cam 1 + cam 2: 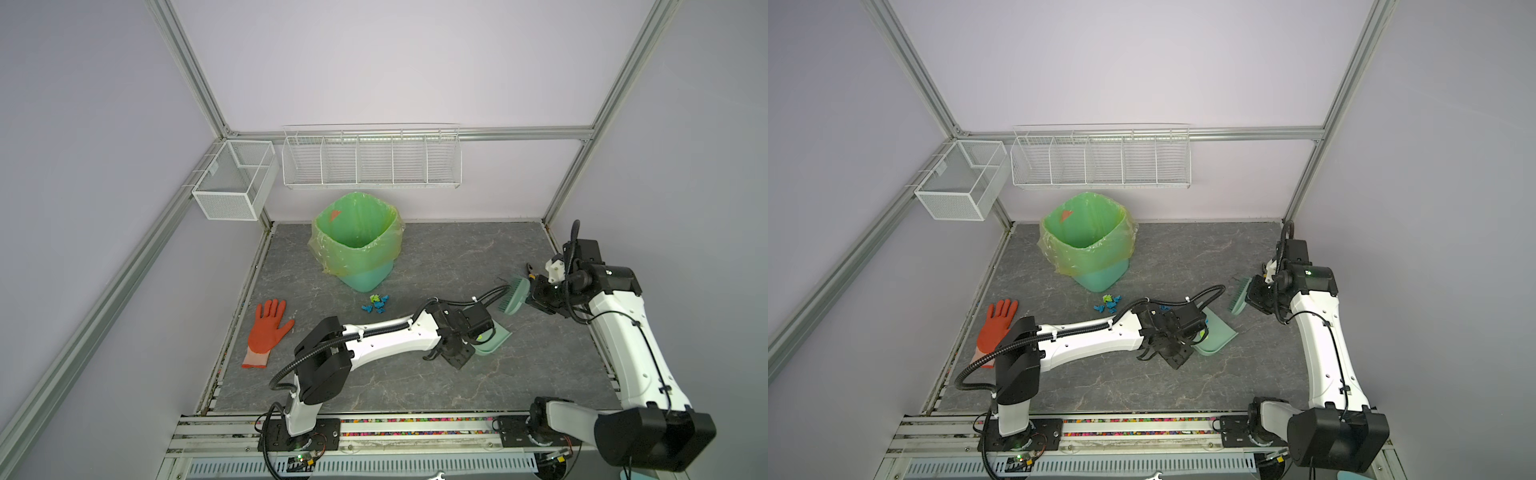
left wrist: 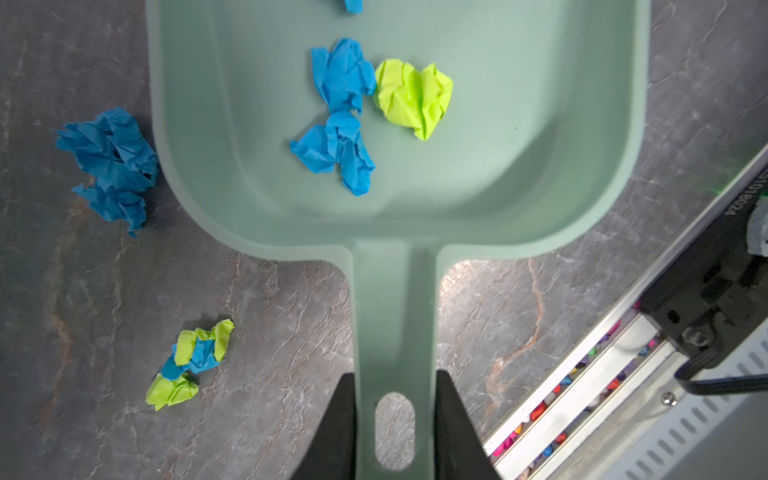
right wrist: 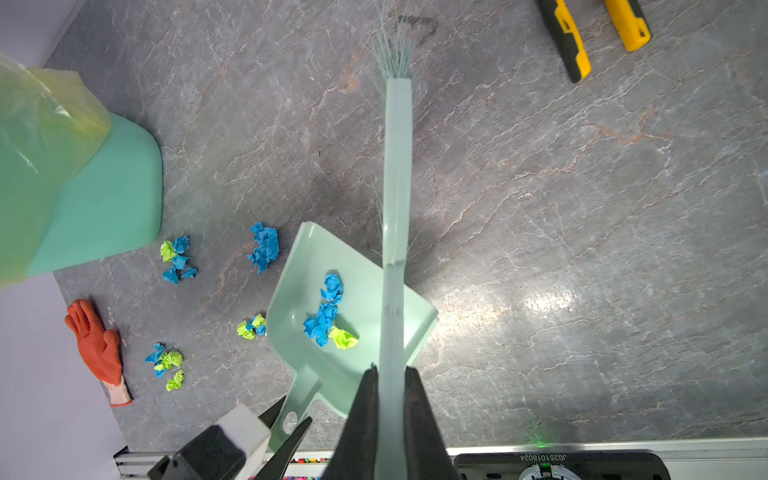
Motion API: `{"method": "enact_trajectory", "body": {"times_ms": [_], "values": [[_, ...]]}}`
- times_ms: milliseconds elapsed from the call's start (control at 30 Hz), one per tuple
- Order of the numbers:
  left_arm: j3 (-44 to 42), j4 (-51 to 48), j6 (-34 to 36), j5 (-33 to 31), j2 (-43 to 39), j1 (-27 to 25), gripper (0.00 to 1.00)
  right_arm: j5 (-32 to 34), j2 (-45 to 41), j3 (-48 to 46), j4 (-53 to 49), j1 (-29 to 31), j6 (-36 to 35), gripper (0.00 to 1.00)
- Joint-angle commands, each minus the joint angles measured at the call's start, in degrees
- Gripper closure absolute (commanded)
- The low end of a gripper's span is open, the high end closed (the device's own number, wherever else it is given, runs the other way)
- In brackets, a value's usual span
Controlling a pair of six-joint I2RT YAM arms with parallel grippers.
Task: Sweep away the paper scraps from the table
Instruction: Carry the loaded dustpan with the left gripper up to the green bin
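Paper scraps are split: one blue-and-lime bunch sits inside the dustpan, and four loose clusters lie on the bench.

Left end effector is clenched on the dustpan handle; the pan appears to rest flat. Right end effector is clenched on the hand brush. The brush runs straight out from it, bristles at the far tip, over a corner of the pan's mouth. It looks lifted clear, can't confirm.

Key relation: the pan mouth opens away from the left end effector, toward the brush side. Every loose cluster lies across the pan from the right end effector:
- blue clump just beside the pan wall
- mixed clump by the wall near the handle
- one at the waste bin base
- one near the orange glove

Left end effector is nearer to them. My read: the brush has to cross the pan, or the pan gets re-aimed, before the next stroke.

Bench is flat, glossy, grey marble-look, so scraps should slide. There's open room beyond the mouth. Bin and glove crowd the scrap side. Yellow-handled tool lies well apart.
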Motion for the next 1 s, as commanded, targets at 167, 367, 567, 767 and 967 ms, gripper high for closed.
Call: {"method": "enact_trajectory", "body": {"times_ms": [167,367,567,767,967], "values": [[2.51,-2.9,-2.02,-1.33,-3.52,2.2,1.0,-1.6,-3.58,-1.98,3.27,-4.33,0.91,0.93],[6.01,-6.44,-2.23,-3.58,-4.21,3.43,1.0,-1.92,-4.1,-4.24,4.71,-5.36,0.48,0.93],[9.71,-8.21,-3.86,-2.48,-4.83,4.06,1.0,-1.73,-5.58,-6.01,6.02,-5.63,0.47,0.93],[14.79,-9.53,-4.88,-2.13,-3.94,4.53,1.0,-2.26,-7.32,-7.94,7.35,-5.63,0.66,0.93],[20.58,-10.13,-4.83,-2.54,-2.68,5.79,1.0,-3.65,-9.79,-8.68,8.43,-5.59,0.15,0.93]]}}
